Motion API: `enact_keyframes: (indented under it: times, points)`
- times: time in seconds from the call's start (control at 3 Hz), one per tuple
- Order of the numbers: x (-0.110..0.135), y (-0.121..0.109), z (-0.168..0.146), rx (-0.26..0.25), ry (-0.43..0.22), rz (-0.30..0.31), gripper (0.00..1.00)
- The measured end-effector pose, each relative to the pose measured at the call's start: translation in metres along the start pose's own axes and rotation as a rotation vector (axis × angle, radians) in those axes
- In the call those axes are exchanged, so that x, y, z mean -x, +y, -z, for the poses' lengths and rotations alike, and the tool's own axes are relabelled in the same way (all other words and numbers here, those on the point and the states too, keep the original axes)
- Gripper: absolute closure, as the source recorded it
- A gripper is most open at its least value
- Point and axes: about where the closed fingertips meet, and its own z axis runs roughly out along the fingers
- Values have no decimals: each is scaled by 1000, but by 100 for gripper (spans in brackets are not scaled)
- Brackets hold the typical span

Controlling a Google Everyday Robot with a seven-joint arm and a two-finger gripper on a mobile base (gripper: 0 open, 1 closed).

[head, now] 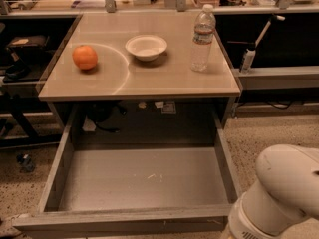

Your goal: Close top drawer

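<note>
Here's the desk (149, 83), a broad tan top filling the middle of the scene, lit so that a pale arc curves across its left half. Below its front edge the top drawer (144, 178) stands pulled all the way out toward us, running the full width of the desk. Its flat grey front panel sits nearest at the bottom, and a few pale scuffs show on the grey floor inside. Off the desk's front right corner, just outside the drawer's right wall, there's the robot's arm (284, 193), a rounded white casing low down. The gripper is out of sight from here, so I can't tell how its jaws stand.

Up on top now. A clear water bottle (203, 39) stands upright near the right edge, a little front of the middle, white cap on. A shallow white bowl (146, 47) sits toward the back edge, about midway across and well apart from the bottle. An orange (84, 57) rests toward the left edge, beside the bowl but not touching it.
</note>
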Motion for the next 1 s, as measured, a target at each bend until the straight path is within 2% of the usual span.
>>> enact_keyframes:
  times: [0.33,0.67,1.0]
  points:
    - [21,-21,-32,12,-63,-23,100]
    - [28,-28,-38,8,-79,-22,100]
    - [28,-28,-38,8,-79,-22,81]
